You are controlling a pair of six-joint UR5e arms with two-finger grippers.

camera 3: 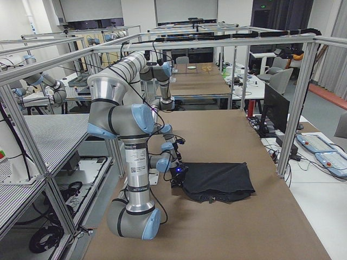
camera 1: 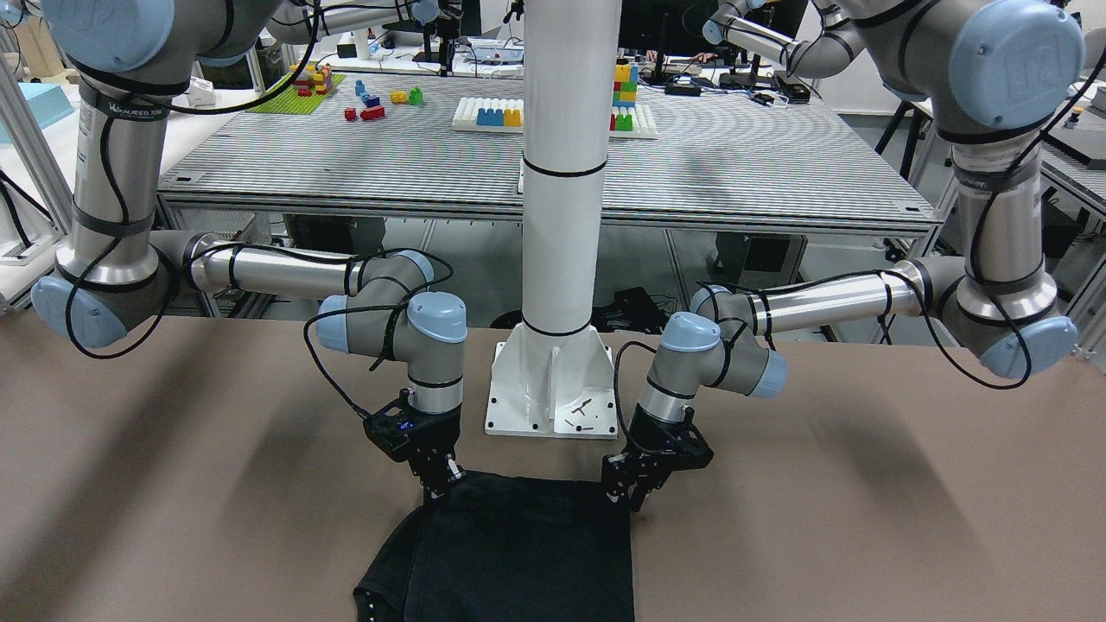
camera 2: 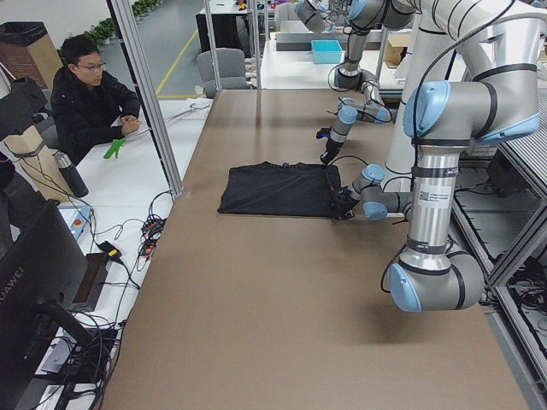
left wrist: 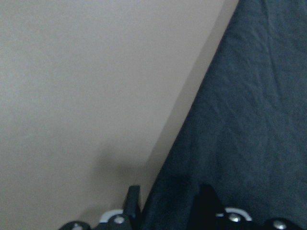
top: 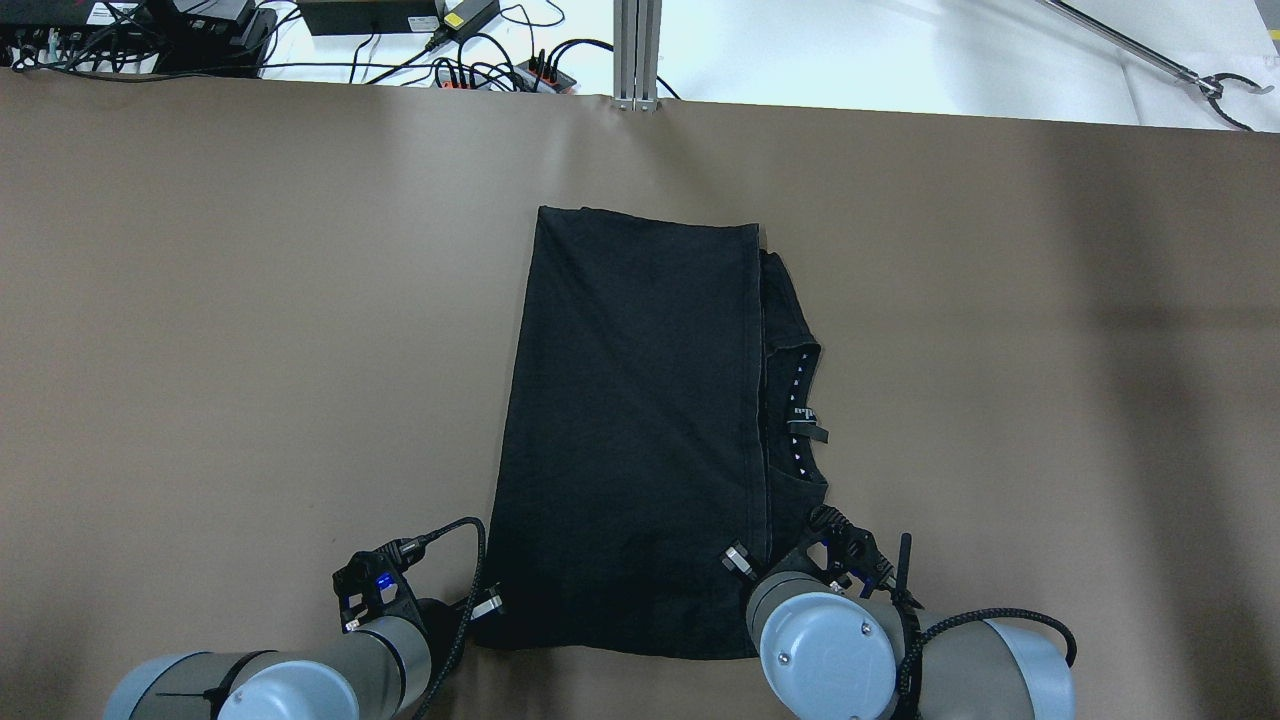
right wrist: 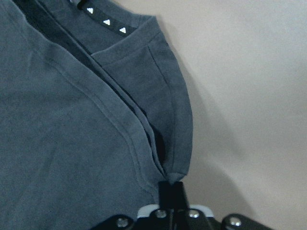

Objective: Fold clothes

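Overhead exterior view: the black garment [top: 630, 430] lies flat near the middle of the brown table [top: 250, 350]. It is folded lengthwise into a tall strip running from 12 o'clock to 6 o'clock. Along its 3 o'clock side a lower layer sticks out from under the top fold. That layer shows a neckline with a band of small white triangles [top: 797, 384] and a small tag [top: 812, 432].

The left claw [top: 487, 604] sits at the garment's 7 o'clock corner. The right claw [top: 738, 560] is at its 5 o'clock corner, by the end of the top fold's edge.

From the left wrist camera, the left claw's fingers [left wrist: 134, 199] stand apart. The garment's side edge runs up between them, and they hold nothing tight. From the right wrist camera, the right claw's fingers [right wrist: 172, 194] are pressed together on a corner where the hemmed layers meet, and the cloth draws to a point at the pinch.

In the front-facing view both claws point down at the garment's edge nearest the white post [camera 1: 562, 173]. The post's base plate [camera 1: 553, 389] sits on the table just beyond that edge, at the garment's 12 o'clock in this view.
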